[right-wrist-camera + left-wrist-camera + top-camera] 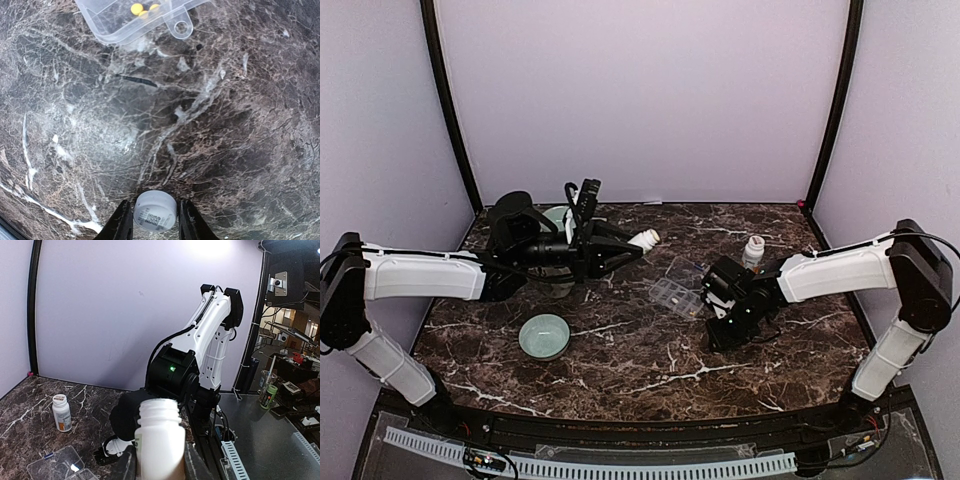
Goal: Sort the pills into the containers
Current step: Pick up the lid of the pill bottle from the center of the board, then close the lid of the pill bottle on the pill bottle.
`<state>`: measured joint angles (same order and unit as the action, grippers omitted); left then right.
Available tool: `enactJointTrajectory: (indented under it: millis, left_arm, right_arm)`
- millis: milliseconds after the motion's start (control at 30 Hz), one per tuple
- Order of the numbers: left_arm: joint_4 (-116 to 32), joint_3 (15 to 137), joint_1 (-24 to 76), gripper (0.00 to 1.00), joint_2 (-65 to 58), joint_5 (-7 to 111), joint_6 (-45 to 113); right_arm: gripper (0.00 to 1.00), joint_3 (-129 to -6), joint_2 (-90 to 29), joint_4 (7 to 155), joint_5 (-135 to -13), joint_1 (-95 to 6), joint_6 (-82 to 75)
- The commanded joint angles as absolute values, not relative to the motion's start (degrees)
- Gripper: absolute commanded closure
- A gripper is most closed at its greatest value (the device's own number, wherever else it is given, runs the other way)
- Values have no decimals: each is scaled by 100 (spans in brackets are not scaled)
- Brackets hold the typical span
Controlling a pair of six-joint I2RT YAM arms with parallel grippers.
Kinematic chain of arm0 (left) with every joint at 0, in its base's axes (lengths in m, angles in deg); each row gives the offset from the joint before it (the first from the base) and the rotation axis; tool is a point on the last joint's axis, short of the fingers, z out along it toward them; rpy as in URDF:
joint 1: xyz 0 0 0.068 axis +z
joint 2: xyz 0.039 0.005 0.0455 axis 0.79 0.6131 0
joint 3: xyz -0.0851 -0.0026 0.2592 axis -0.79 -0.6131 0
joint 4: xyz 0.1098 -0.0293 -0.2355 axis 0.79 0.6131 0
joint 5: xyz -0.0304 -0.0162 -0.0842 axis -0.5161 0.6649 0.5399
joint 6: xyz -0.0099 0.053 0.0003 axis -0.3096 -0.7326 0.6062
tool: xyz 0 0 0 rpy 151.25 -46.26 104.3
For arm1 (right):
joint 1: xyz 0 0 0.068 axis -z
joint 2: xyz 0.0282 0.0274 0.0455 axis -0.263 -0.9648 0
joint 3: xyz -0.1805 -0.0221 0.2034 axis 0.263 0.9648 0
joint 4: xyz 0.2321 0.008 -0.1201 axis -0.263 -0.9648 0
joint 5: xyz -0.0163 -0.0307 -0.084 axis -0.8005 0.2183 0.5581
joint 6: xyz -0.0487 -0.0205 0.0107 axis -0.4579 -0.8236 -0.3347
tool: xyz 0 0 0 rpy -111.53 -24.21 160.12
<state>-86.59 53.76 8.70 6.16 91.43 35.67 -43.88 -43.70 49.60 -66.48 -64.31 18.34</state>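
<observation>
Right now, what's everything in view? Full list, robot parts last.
pill organiser: one, clear, table centre-right
yellow pills: at least two, yellow, inside the organiser
open bottle: one, white, uncapped, held sideways above the table
capped bottle: one, white, upright, behind the organiser
bowls: two, pale green, one front-left, one partly hidden behind the left arm
white cap: one, white, low over the table
table: one, dark marble
left gripper: one, black, shut on the open bottle
right gripper: one, black, closing on the white cap
</observation>
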Motion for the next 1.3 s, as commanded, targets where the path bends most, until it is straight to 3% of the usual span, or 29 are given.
enactJointTrajectory:
  millis: [0,233,400,633,1267]
  left_arm:
    - [-8854,5291,902,100,431,9210,3611]
    - [-8824,5298,909,100,437,9208,3609]
    - [-8798,5298,912,100,436,9188,3585]
    - [-8604,5376,916,100,436,9161,3502]
    - [-8510,5429,1088,100,497,9496,3664]
  right_arm:
    - [67,-4277,-4367,4843,-6602,-6409,1803]
    - [69,-4286,-4472,4825,-6566,-6450,1766]
    - [84,-4237,-4488,4854,-6559,-6472,1751]
    - [91,-4318,-4139,4983,-6631,-6474,1824]
    - [92,-5920,-2613,5760,-7261,-6355,1879]
